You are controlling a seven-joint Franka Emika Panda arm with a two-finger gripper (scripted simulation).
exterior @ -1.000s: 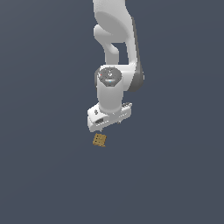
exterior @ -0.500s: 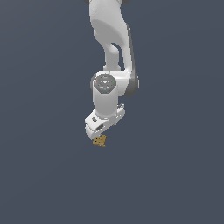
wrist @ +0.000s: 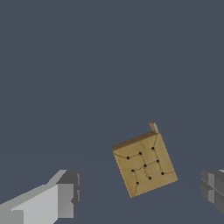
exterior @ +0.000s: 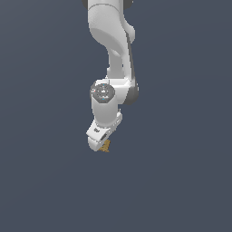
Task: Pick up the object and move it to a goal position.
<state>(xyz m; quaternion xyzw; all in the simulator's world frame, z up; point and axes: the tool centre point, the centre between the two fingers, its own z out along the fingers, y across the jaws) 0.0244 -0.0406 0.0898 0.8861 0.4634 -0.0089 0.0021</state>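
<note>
The object is a tan-brown square block with dark dots on its face. In the wrist view the block (wrist: 145,164) lies on the grey floor between my two fingers, closer to one fingertip (wrist: 212,187) than to the other (wrist: 65,197), touching neither. My gripper (wrist: 140,192) is open. In the exterior view the white gripper (exterior: 100,141) hangs over the block (exterior: 106,146), which peeks out at its lower edge and is mostly hidden by the hand.
A plain dark grey floor (exterior: 181,181) fills both views. No other objects, containers or edges show.
The arm has moved toward the exterior view's left and lowered over the block. The block, fully visible a second ago, is now mostly covered by the hand.
</note>
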